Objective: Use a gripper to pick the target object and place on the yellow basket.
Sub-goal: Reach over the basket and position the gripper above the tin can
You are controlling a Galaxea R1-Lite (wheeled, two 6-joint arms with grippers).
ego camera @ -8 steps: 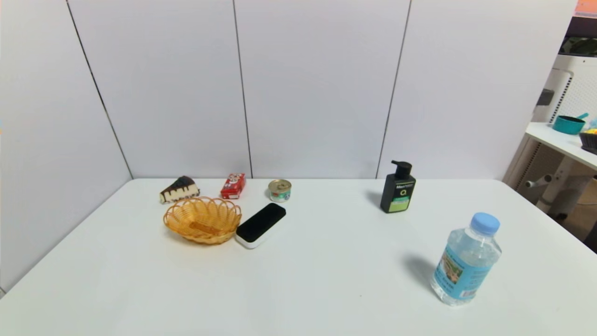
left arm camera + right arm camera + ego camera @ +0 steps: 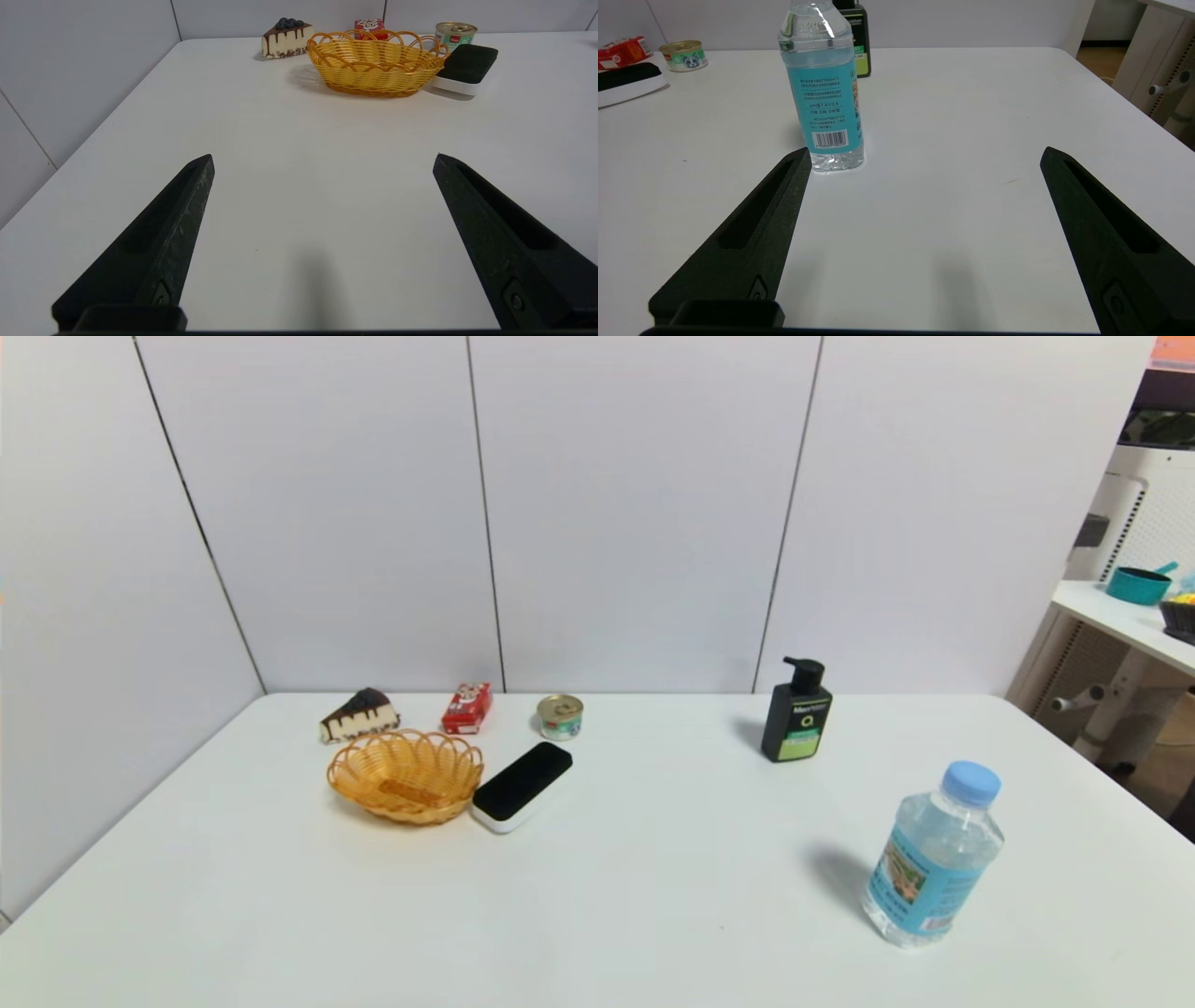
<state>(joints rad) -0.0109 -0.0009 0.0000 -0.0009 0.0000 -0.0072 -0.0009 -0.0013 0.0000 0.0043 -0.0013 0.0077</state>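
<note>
Right now both my black pointed grippers, left gripper & right gripper, hang w/ fingers wide apart, empty. Small gold-lidded tin can sits near the back wall, just behind the black-topped white block, beside the round yellow wicker basket, so the left's closer.

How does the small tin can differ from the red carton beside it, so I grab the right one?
The tin can is short and round with a gold pull-tab lid; the red carton is boxy with flat faces. The can's label is green and white with a red patch; the carton is mostly red. The can stands behind the black-topped eraser; the carton stands behind the yellow basket. Both are small and sit near the table's far edge.
</note>
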